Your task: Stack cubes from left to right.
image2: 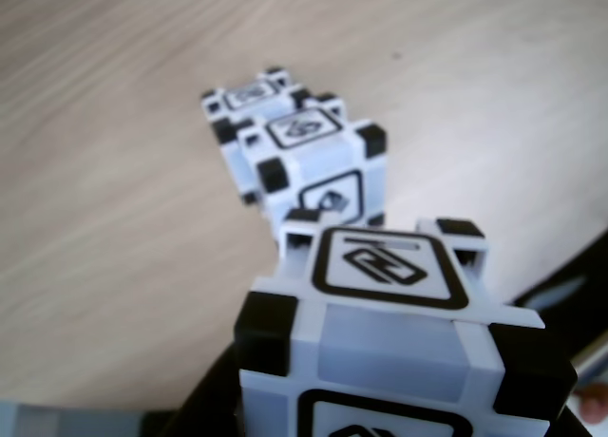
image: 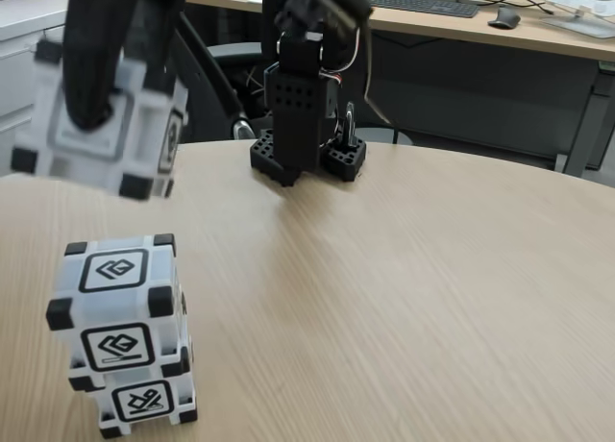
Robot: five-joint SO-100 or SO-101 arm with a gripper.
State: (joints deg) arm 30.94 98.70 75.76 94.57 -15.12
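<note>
So the gripper (image: 96, 101) is up in the upper left of the fixed view, clamped on the third cube (image: 101, 130), which hangs in the air a bit tilted and blurry. In the other view that same carried cube (image2: 399, 351) fills the lower right of the frame, seen from just above.

Down at the lower left of the fixed view there's already a little tower: the top cube (image: 117, 303) sits on the bottom cube (image: 144, 399), though it's shifted a little to the left, so the stack isn't perfectly square. The wooden table (image: 404, 298) is bare around it, and the arm's black base (image: 306, 154) sits at the back edge, top middle.

Handling-wise, these look like hard plastic blocks, probably light and stiff, so nothing to crush. The smooth white faces look slippery to me, so I'd grip across two opposite flat sides near the middle, not on the black corner blocks. Biggest worry I'd guess: that offset two-high tower is wobbly, so setting the carried one down off-centre or bumping it sideways could topple the lot.
</note>
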